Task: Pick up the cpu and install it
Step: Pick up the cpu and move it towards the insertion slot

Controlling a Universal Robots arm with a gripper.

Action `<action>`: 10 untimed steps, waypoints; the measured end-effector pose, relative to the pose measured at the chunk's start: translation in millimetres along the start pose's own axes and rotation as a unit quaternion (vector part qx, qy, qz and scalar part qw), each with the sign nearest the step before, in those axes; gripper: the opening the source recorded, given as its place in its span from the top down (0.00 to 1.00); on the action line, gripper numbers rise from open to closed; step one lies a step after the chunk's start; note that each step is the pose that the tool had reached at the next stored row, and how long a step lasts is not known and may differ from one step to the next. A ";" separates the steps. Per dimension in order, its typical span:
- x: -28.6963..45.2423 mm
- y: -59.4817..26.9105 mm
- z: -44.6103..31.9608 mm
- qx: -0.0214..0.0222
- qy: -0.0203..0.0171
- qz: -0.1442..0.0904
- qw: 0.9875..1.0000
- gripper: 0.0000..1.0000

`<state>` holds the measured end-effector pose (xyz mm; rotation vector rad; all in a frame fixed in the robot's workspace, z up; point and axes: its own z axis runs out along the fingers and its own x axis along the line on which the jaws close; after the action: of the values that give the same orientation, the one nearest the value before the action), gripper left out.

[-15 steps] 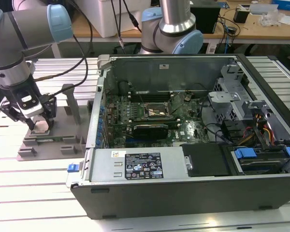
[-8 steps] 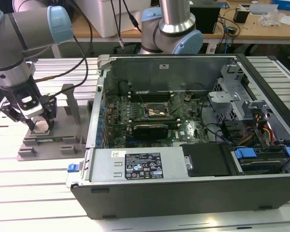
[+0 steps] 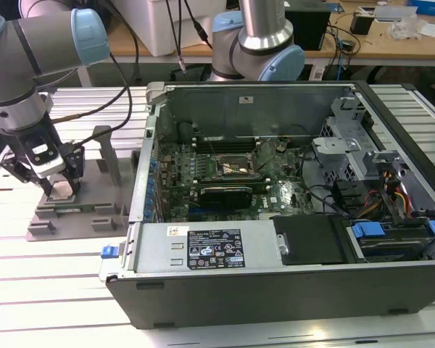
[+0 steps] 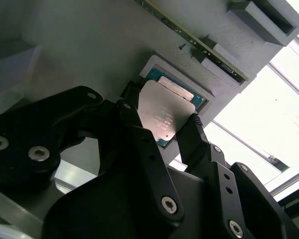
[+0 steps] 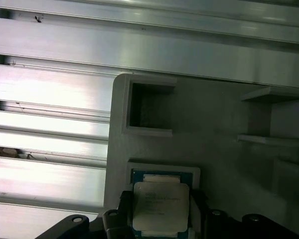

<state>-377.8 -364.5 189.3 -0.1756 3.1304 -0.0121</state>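
Observation:
The cpu is a small square chip with a shiny silver top. It sits between my gripper's two black fingers, which press on its opposite edges. The chip is seated in a shallow square pocket in a grey holder block. In the first wrist view the cpu lies between my fingers, lined up with the pocket. In the exterior view my gripper is low over the holder at that view's left, well apart from the motherboard's socket frame inside the open computer case.
The holder block has upright slots and ledges close to my fingers. It rests on a ribbed aluminium table. A second robot arm base stands behind the case. Cables, drive bays and a long black card crowd the case interior.

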 end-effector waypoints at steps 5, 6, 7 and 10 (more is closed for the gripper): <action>0.0 0.0 0.0 0.000 0.000 0.000 1.000 0.45; 0.0 -0.1 0.0 0.000 0.000 0.000 1.000 0.45; 0.0 -0.1 0.0 0.000 0.000 0.000 1.000 0.45; -0.1 -0.2 -4.4 0.001 0.000 0.000 1.000 0.45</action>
<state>-377.7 -364.6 193.7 -0.1758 3.1303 -0.0145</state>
